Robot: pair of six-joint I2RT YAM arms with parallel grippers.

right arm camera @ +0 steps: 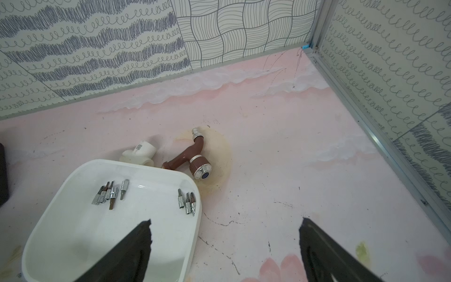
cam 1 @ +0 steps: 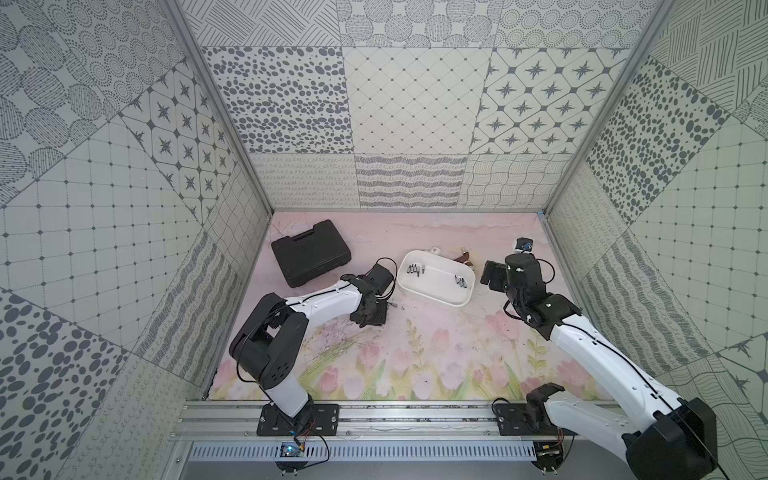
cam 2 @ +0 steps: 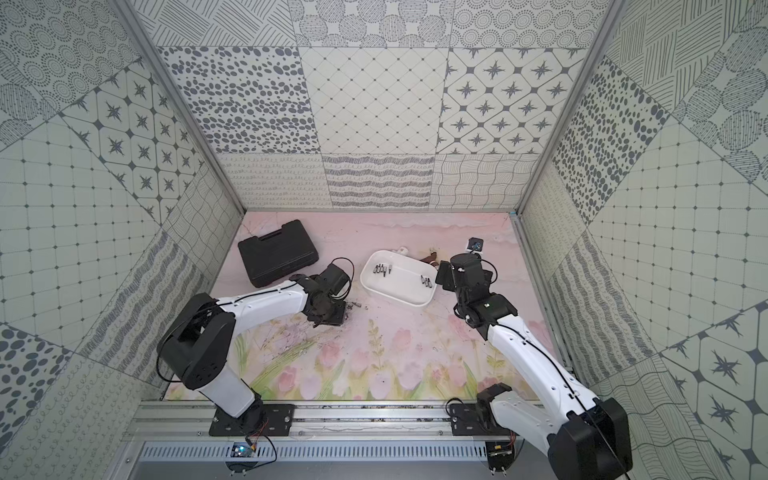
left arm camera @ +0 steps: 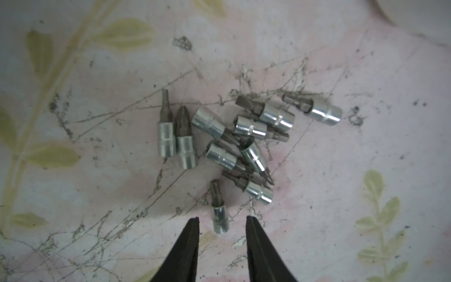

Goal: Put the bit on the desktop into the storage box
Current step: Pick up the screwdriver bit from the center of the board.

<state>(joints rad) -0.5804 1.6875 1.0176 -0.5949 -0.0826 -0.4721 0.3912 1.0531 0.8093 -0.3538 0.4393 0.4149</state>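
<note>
While its chrome socket end lies between the tips of the left gripper (left arm camera: pixel 222 221), a single bit (left arm camera: pixel 219 210) rests flat on the desktop (left arm camera: pixel 341 195), its dark tip pointing toward a loose heap of bits (left arm camera: pixel 234 139) just beyond. The pincer's black fingers (left arm camera: pixel 191 234) stand apart, one on either side of the bit, with a sliver of pink surface showing between each and the metal; nothing is clamped.

In both top views the spot falls a little left of centre frame, where the left arm (cam 1: pixel 332 297) reaches over the scratched, tulip-printed surface. Up and to the right of it, near mid-frame, sits the white storage box (cam 1: pixel 436 276). It holds one cluster of bits (right arm camera: pixel 107 194) toward one end and a smaller trio (right arm camera: pixel 186 202) toward the other.

Right of the box in the top views, the right gripper (right arm camera: pixel 225 221) hangs with its fingers spread wide and empty, one above the box's corner, one above bare desktop.

Just behind the box lie a white pipe fitting (right arm camera: pixel 142 152) and a brown tap (right arm camera: pixel 192 158), the tap on a yellowish stain. A black tool case (cam 1: pixel 309 257), lid down, occupies the desktop's upper left.
</note>
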